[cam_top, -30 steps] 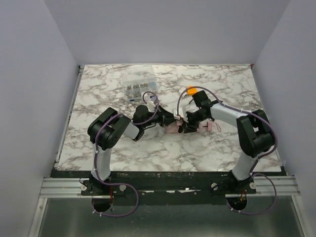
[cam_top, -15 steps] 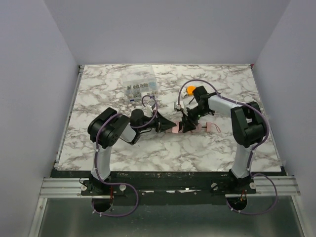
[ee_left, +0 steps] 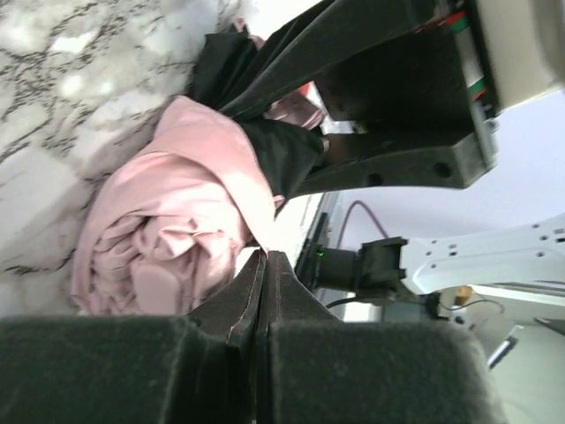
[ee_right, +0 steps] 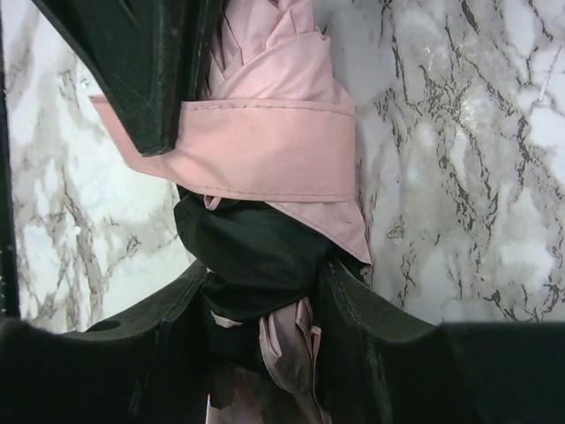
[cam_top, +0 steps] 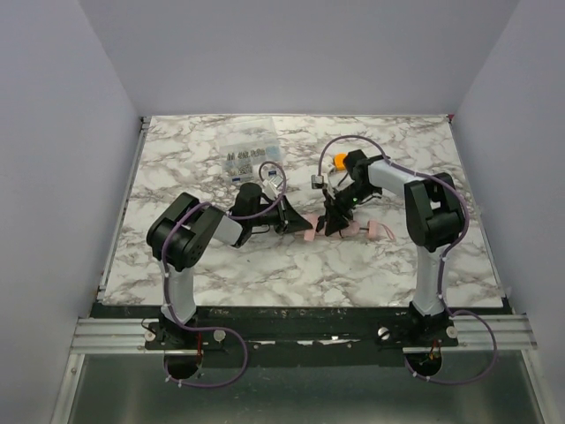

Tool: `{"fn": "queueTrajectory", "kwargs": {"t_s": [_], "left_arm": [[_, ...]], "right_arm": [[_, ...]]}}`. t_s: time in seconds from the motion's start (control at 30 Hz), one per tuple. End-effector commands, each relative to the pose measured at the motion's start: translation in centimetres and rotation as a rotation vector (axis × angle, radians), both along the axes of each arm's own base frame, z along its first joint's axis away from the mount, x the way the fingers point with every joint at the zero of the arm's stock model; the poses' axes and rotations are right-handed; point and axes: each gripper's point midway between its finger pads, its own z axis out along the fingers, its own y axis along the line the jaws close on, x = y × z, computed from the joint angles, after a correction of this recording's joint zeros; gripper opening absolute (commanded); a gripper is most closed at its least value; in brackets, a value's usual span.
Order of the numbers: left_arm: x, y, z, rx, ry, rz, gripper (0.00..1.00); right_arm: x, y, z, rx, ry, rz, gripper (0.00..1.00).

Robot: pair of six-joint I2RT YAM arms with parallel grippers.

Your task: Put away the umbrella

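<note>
The umbrella (cam_top: 311, 235) is a short pale pink roll lying on the marble table, and its small pink handle (cam_top: 381, 230) sticks out to the right. My left gripper (cam_top: 298, 223) is at the roll's left end. In the left wrist view its jaws (ee_left: 263, 258) are pressed together at the edge of the pink fabric (ee_left: 168, 238). The right wrist view shows the pink strap (ee_right: 265, 150) wrapped round the roll, its end running into the left finger (ee_right: 150, 79). My right gripper (cam_top: 336, 223) is shut on the roll, with fingers (ee_right: 353, 300) on both sides of the dark and pink fabric.
A clear plastic box (cam_top: 250, 156) of small parts sits at the back of the table. A small orange-and-white gadget (cam_top: 339, 162) lies behind the right arm, with a small white piece (cam_top: 316, 182) near it. Grey walls enclose the table on three sides.
The right arm's elbow has swung back and inward while its gripper stays on the roll. The left arm has shifted a little left and lower. The roll has barely moved.
</note>
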Motion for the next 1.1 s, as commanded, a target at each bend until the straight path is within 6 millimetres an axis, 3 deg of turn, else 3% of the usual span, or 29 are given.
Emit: {"fn": "queueTrajectory", "kwargs": {"t_s": [0.0,0.4,0.73,1.07], "left_arm": [[-1.4,0.5,-1.9,0.075,-0.027,-0.065,0.00],[-1.6,0.9,-4.8,0.227,-0.063,-0.078,0.00],[-1.5,0.5,-0.4,0.173,-0.175,-0.100,0.00],[-3.0,0.3,-3.0,0.254,-0.165,-0.145,0.00]], "right_arm": [[-7.2,-3.8,-5.5,-0.259,0.366,-0.003,0.00],[-6.5,-4.0,-6.1,-0.285,0.389,-0.043,0.00],[-6.1,-4.0,-6.6,-0.315,0.443,-0.083,0.00],[-5.6,-4.1,-7.0,-0.320,0.456,-0.116,0.00]]}}
